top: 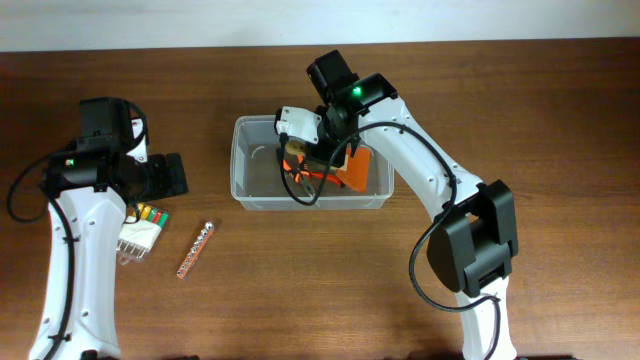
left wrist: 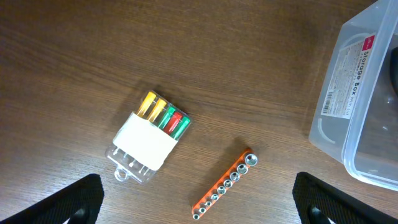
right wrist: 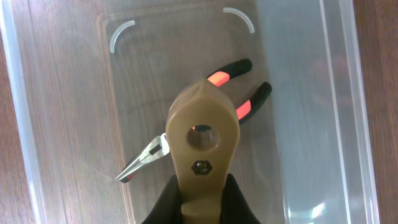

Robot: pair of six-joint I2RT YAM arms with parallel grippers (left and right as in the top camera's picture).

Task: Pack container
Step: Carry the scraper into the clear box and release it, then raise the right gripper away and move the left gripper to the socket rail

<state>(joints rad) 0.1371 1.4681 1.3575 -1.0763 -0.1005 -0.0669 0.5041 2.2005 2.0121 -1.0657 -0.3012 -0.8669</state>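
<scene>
Right gripper (right wrist: pixel 202 134): lowered inside the container (top: pixel 243 190). Its fingers are drawn together on a tan item with a hole in it, which partly hides the needle-nose pliers (right wrist: pixel 144 157). The pliers lie on the container floor, with the tip towards one long wall and the black-and-red handles towards the opposite one. From above, an orange item (top: pixel 358 172) shows in the container's right half, just beside the gripper. What it is cannot be told.

The container stands on the wooden table (top: pixel 500 80), about mid-table. A white printed label (left wrist: pixel 348 74) is on the end wall facing the left arm.

Left gripper (left wrist: pixel 199 183): outside the container, off its left end and clear of the wall. The fingers stand wide apart and hold nothing.

Below this gripper, left of the container, two items lie on the table:
- an orange socket rail (left wrist: pixel 225 185) carrying a row of sockets, the nearer to the container;
- a clear hang-pack (left wrist: pixel 149 138) of yellow, green and red tools, farther from it.

The two do not touch.
</scene>
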